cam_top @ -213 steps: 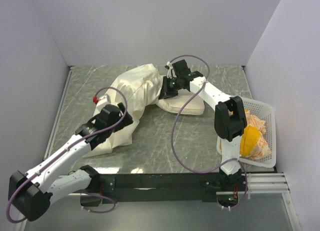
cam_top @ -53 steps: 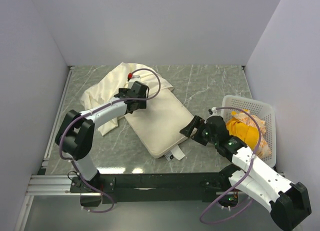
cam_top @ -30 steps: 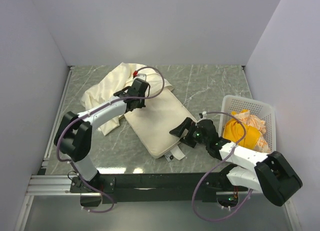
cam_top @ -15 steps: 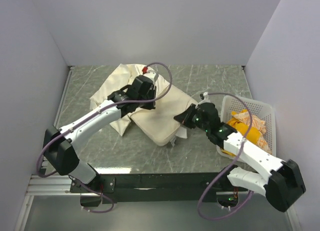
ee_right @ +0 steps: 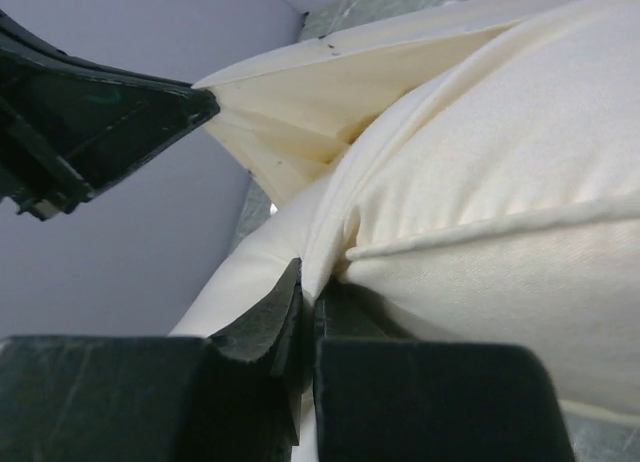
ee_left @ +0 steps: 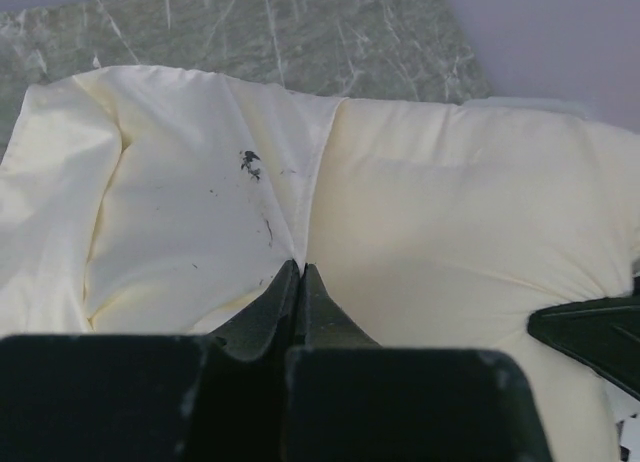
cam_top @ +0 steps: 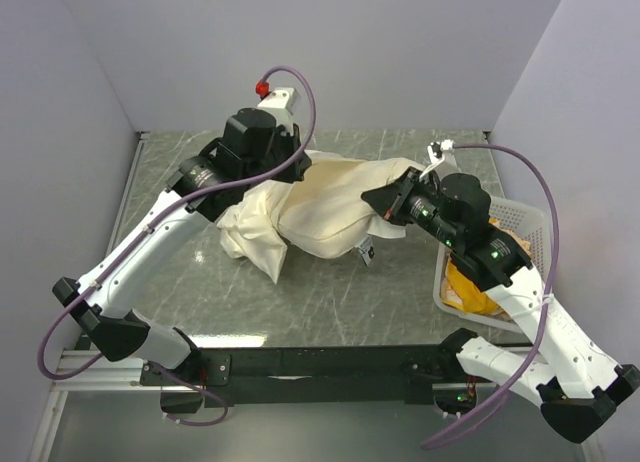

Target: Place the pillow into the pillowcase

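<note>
The cream pillow (cam_top: 330, 210) hangs lifted between my two grippers above the middle of the table, its small label dangling at its right end. The limp pillowcase (cam_top: 250, 240) droops from its left end down to the table. My left gripper (cam_top: 280, 177) is shut on a fold of the pillowcase (ee_left: 170, 212) right beside the pillow (ee_left: 470, 242). My right gripper (cam_top: 383, 200) is shut on the pillow's right end, pinching fabric next to the piped seam (ee_right: 480, 232). From the right wrist, the pillowcase (ee_right: 300, 112) stretches tight from the left gripper (ee_right: 205, 107) over the pillow (ee_right: 500, 172).
A white plastic basket (cam_top: 530, 222) stands at the right edge of the table, with orange and white cloths (cam_top: 470, 287) inside, partly under my right arm. Grey walls close in the back and both sides of the marbled table (cam_top: 330, 302).
The right gripper has closed on the pillow's right end. Both arms have raised the pillow and pillowcase off the table and carried them toward the back.
</note>
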